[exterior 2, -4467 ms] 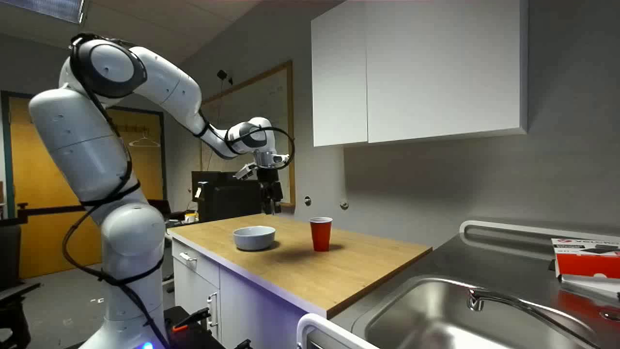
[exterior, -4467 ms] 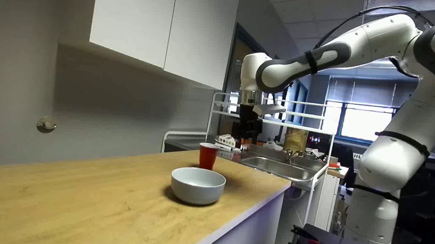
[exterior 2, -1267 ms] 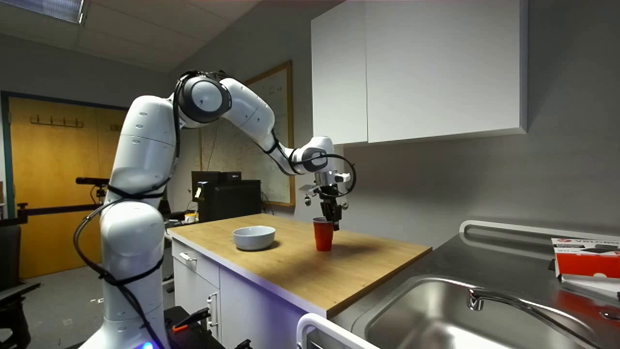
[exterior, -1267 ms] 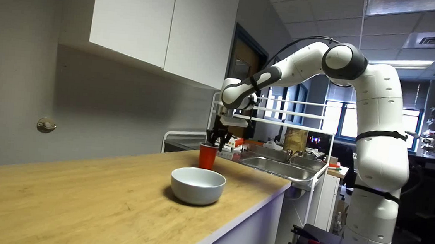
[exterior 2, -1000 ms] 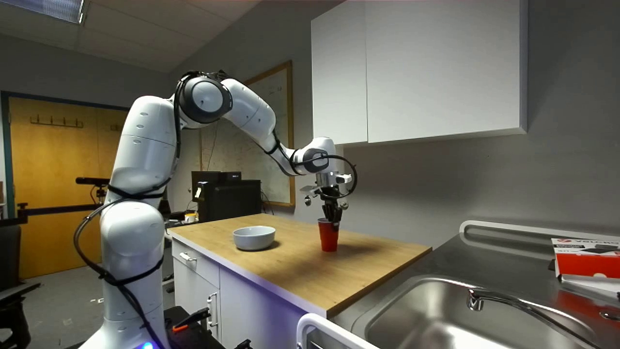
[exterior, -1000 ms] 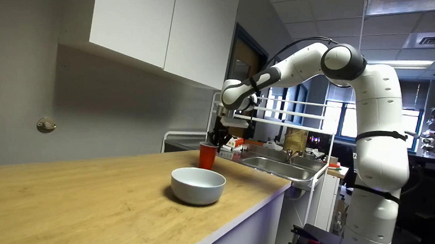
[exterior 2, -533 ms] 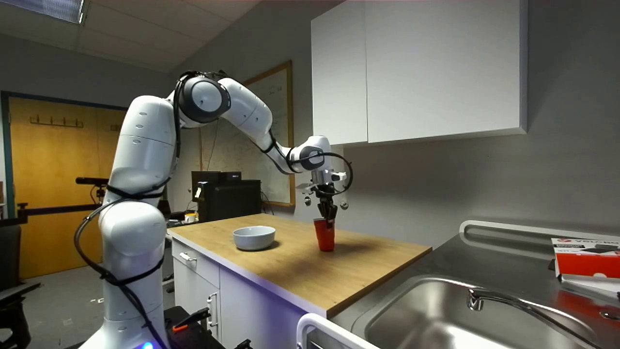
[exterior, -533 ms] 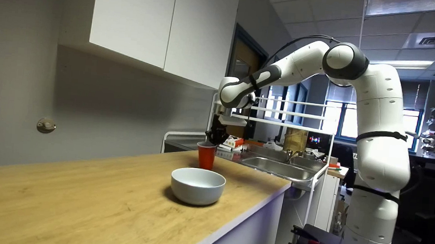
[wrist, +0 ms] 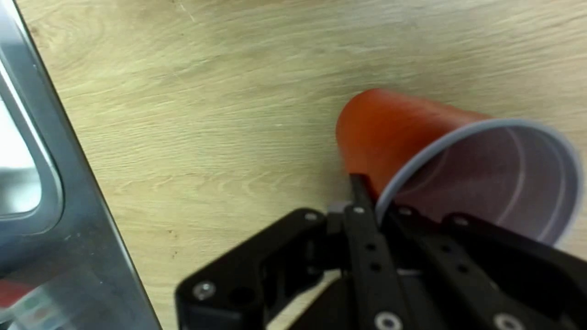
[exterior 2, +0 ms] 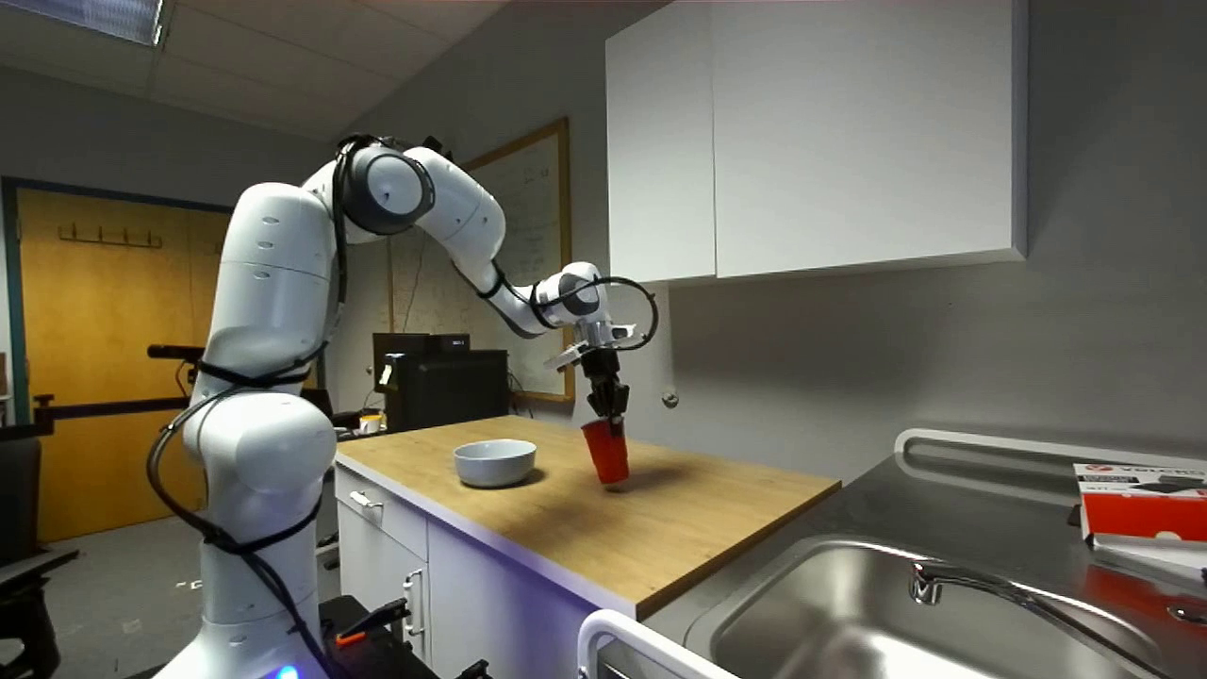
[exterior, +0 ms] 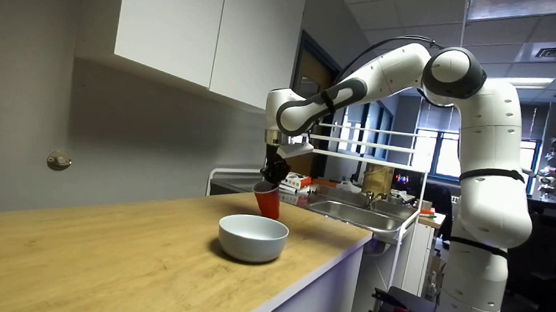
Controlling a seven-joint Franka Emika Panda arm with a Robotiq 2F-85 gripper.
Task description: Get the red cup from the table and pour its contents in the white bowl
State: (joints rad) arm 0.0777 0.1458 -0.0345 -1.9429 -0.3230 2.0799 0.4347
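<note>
Over the table [exterior 2: 726,500], in an exterior view, we get the red cup [exterior 2: 605,455] tilted, mouth leaning left, toward the side of the white bowl [exterior 2: 494,464]. Cup and bowl are apart; bowl upright on the wood. Cup base looks just clear of the table, but we can't be sure of the gap. In an exterior view the cup [exterior: 268,204] is on the far side of the bowl, whose far rim nearly meets its base in our line of sight. Looks: plain, orange-red outside, tapering to a narrower base, pale greyish rim, pale inside with faint curved lines.

We mark the gripper [wrist: 379,207] as clamped on the cup wall at the rim: in the wrist view the outer finger [wrist: 372,261] lies against the red side, the inner finger [wrist: 440,252] reaches into the mouth.

Hard bits: in both exterior views the fingers are dark and run together, so we go by the wrist view. Even there, rim and inner finger hide part of the inside; we can't make out the cup's floor or contents. Cup edges slightly blurred. Sink [wrist: 27,183] is cut off at the left of the wrist view; the red-and-white box [exterior 2: 1141,519], at the right in an exterior view.
</note>
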